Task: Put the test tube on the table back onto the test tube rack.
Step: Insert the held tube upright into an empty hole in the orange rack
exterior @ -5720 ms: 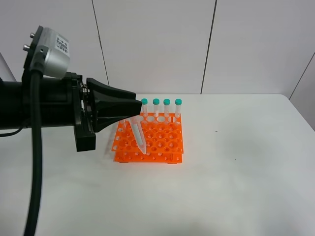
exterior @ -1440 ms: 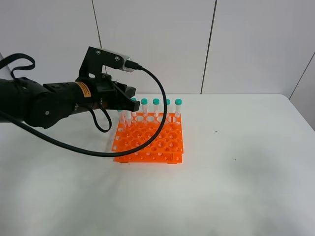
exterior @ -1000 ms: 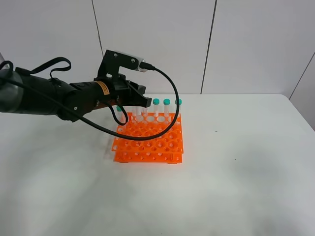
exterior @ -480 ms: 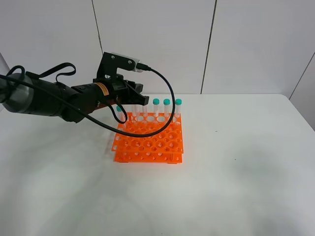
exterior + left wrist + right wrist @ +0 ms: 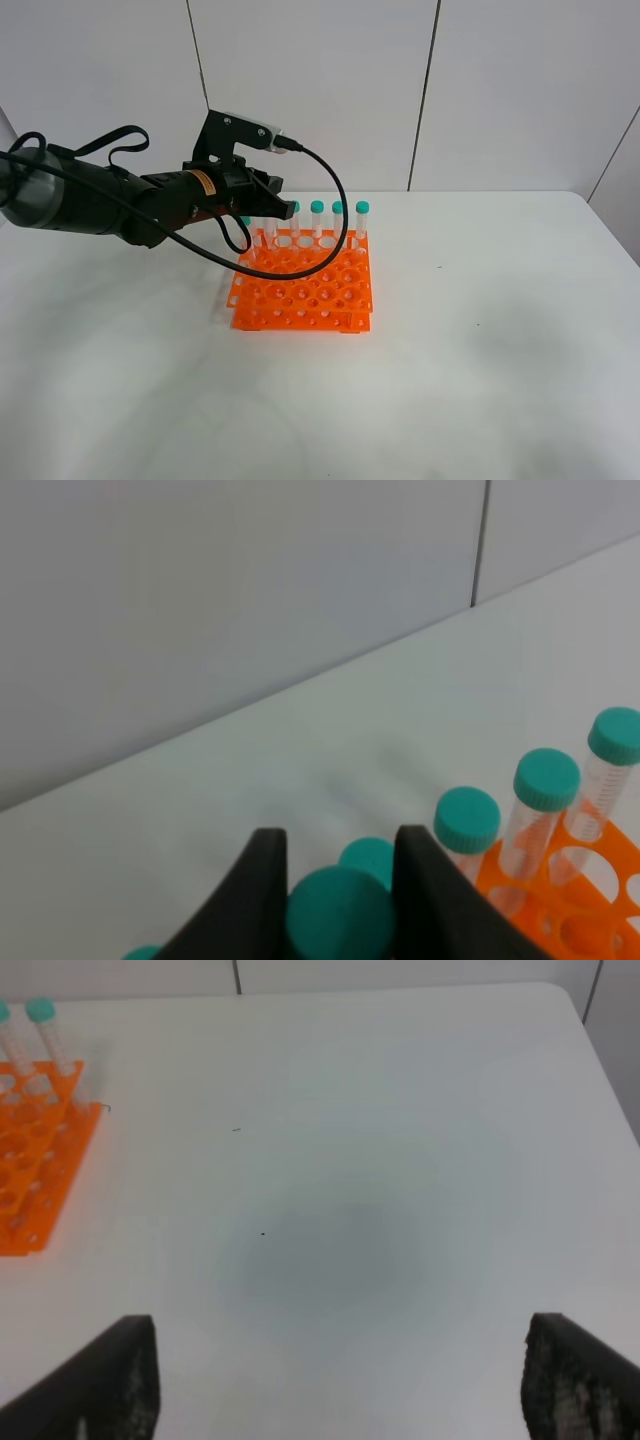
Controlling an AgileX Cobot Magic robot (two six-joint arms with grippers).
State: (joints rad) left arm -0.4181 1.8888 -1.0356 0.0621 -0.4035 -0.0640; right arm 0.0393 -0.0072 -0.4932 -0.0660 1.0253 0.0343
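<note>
The orange test tube rack [image 5: 300,292] stands on the white table [image 5: 480,350]. My left gripper [image 5: 272,207] hovers over the rack's back left corner. In the left wrist view its two black fingers [image 5: 262,900] closely flank the teal cap of the test tube [image 5: 340,916], which stands upright in line with the back row. Other teal-capped tubes [image 5: 338,208] stand in that row and also show in the left wrist view [image 5: 468,822]. My right gripper [image 5: 345,1380] is open and empty over bare table, out of the exterior view.
The rack also shows in the left wrist view [image 5: 590,900] and at the edge of the right wrist view [image 5: 30,1180]. A black cable [image 5: 335,215] loops from the left arm over the rack. A white panelled wall [image 5: 320,90] stands behind the table.
The left gripper carried the tube from tilted over the rack's front to upright at the back row. In the last half second it shifted slightly left, uncovering one more cap.
</note>
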